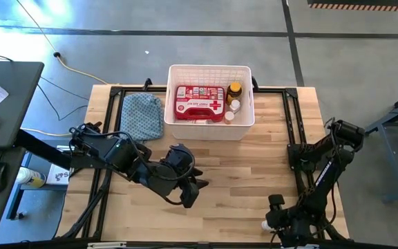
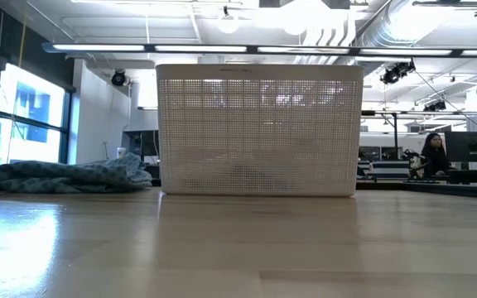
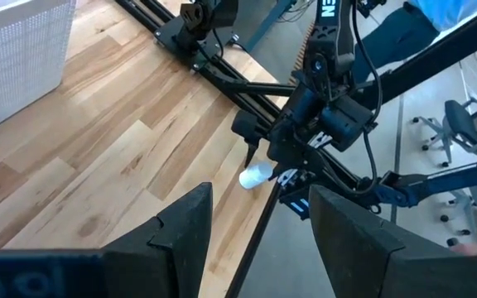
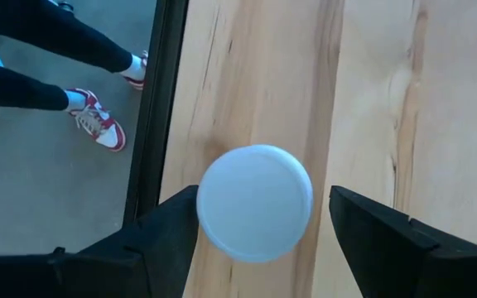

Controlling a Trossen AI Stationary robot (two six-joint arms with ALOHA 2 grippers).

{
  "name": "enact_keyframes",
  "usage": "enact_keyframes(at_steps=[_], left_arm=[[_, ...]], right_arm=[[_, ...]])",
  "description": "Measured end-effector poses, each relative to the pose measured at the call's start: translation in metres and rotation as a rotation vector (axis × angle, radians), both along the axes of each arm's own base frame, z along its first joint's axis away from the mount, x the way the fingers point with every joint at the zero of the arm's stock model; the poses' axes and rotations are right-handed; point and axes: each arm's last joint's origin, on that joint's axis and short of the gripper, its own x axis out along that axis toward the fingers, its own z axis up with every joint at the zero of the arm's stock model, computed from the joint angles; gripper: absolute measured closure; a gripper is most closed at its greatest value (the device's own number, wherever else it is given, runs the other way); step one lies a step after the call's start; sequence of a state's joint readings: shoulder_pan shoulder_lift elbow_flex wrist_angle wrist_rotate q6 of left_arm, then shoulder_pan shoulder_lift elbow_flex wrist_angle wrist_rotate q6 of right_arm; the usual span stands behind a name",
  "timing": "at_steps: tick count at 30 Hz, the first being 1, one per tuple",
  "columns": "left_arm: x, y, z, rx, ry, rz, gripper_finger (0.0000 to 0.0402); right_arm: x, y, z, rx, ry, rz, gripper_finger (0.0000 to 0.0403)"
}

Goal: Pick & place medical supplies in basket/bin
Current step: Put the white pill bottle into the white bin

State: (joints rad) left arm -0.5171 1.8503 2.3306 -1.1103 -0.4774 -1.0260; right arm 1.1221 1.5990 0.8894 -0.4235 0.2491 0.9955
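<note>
Clearly the small white pill bottle [image 4: 254,203] at the table's [image 1: 240,187] near right edge is light, rigid and smooth-sided (likely to skid or tip if nudged), so a squeeze across its round body seems best. The right gripper [image 4: 263,228] points down at a slant over its cap, fingers spread either side, not yet touching. The left gripper [image 1: 188,190], also open, waits mid-table, well short of the basket [image 1: 211,131].

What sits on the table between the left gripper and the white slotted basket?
Nothing: the high view shows bare wooden table between the left gripper and the white slotted plastic basket.
</note>
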Motion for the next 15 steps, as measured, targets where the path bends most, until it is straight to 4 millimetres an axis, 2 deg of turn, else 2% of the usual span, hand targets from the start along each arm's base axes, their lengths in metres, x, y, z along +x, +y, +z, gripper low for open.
enact_keyframes(at_steps=[5,15], left_arm=[[0.0001,0.0,0.0,0.0,0.0,0.0,0.017],[0.0004,-0.0002,0.0006,-0.004,-0.007,0.0,0.017]], right_arm=[[0.0,0.0001,0.0,0.002,0.002,0.002,0.0152],[0.0005,0.0012,0.0009,0.017,-0.006,0.002,0.0227]])
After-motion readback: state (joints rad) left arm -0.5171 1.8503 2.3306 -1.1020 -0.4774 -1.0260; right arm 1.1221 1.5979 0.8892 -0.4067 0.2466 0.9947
